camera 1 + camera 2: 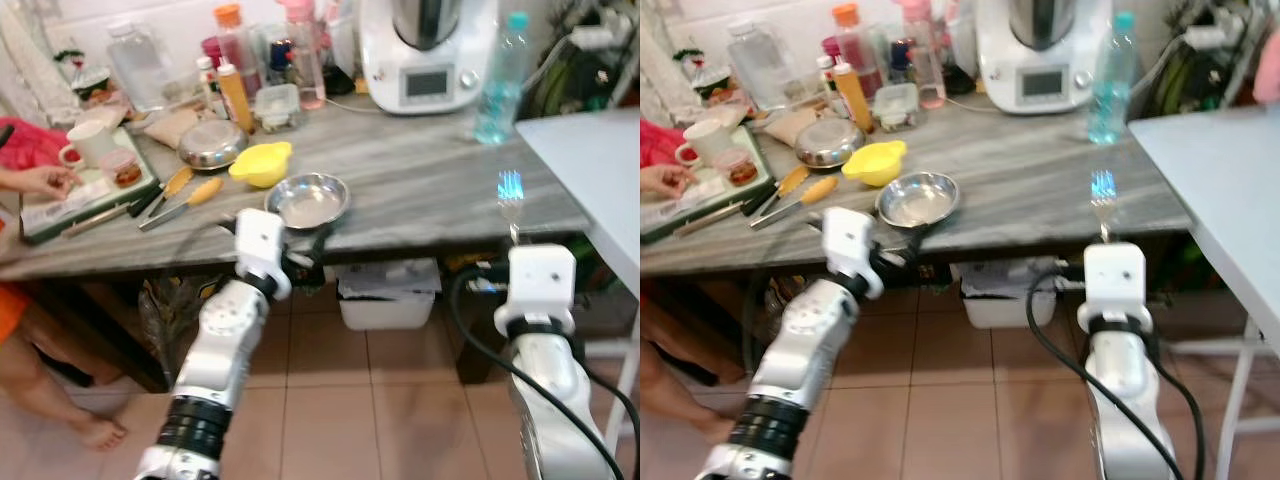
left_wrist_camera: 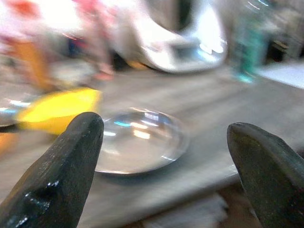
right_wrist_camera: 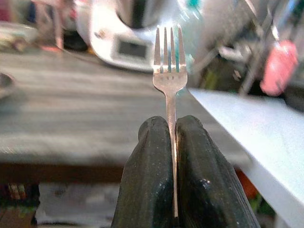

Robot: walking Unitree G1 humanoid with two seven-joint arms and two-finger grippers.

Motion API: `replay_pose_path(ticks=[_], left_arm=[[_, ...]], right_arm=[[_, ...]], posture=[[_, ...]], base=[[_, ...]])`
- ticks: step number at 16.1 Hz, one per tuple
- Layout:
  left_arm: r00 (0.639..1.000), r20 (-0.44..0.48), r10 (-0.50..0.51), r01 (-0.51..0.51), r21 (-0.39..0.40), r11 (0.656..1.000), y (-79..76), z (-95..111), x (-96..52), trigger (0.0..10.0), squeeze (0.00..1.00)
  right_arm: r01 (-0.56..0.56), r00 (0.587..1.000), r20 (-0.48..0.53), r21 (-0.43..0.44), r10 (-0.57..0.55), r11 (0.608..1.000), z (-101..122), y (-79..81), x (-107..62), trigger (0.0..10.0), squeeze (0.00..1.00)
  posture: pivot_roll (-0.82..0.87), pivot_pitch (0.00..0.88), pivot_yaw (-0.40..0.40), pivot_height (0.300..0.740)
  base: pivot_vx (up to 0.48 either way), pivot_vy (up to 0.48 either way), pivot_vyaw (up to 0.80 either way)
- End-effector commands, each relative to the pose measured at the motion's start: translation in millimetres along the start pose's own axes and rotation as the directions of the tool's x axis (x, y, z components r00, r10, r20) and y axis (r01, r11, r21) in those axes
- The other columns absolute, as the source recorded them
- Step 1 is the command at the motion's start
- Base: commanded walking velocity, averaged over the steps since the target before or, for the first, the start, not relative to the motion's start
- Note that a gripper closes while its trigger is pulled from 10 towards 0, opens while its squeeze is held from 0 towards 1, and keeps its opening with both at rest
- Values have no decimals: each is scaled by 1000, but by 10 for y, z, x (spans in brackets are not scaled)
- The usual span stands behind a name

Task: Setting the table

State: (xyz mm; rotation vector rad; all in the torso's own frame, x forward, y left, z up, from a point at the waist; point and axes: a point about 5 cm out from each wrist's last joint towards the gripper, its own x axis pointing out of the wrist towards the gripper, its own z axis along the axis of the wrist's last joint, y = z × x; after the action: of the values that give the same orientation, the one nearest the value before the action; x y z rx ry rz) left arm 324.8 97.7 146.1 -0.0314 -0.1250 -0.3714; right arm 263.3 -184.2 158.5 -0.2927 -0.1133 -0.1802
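Left gripper [image 2: 164,156] jaws spread; right gripper [image 3: 171,142] jaws pinched together.

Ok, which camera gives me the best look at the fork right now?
The right wrist view: the fork stands upright and sharp, tines up, its handle pinched between the right gripper's black fingers. Both eye views show it small and glary above the right wrist, before the counter edge.

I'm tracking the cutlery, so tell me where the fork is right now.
The fork stands upright, pinched in the right gripper, held in front of the counter's edge with the white table to its right.
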Motion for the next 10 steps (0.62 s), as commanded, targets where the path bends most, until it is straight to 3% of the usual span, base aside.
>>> replay_pose_path(ticks=[1, 4, 6, 7, 10], left_arm=[[996, -14, 84, -83, 26, 996, 189, -40, -109, 10000, 0], [984, -15, 178, -175, 112, 978, 328, -49, -296, 10000, 0], [985, 6, 174, -173, 160, 972, 363, 12, -340, 10000, 0], [979, 17, 205, -205, 191, 960, 456, 63, -406, 10000, 0], [973, -1, 231, -226, 203, 953, 521, 46, -518, 10000, 0]], right_arm=[[-62, 998, 20, 23, 61, 998, 43, 136, 8, 10000, 0], [-88, 996, 25, 41, 87, 995, 21, 224, 48, 10000, 0], [-103, 994, 40, 49, 101, 994, 59, 267, 83, 10000, 0], [-107, 993, 57, 48, 104, 993, 104, 275, 109, 10000, 0], [-99, 994, 42, 48, 97, 994, 42, 253, 106, 10000, 0]], posture=[[-171, 14, 70, 740], [-120, 0, 67, 740], [-108, 0, 61, 740], [-97, 0, 62, 740], [-76, 0, 55, 740]], base=[[0, 0, 0], [0, 0, 0], [0, 0, 0], [0, 0, 0], [0, 0, 0]])
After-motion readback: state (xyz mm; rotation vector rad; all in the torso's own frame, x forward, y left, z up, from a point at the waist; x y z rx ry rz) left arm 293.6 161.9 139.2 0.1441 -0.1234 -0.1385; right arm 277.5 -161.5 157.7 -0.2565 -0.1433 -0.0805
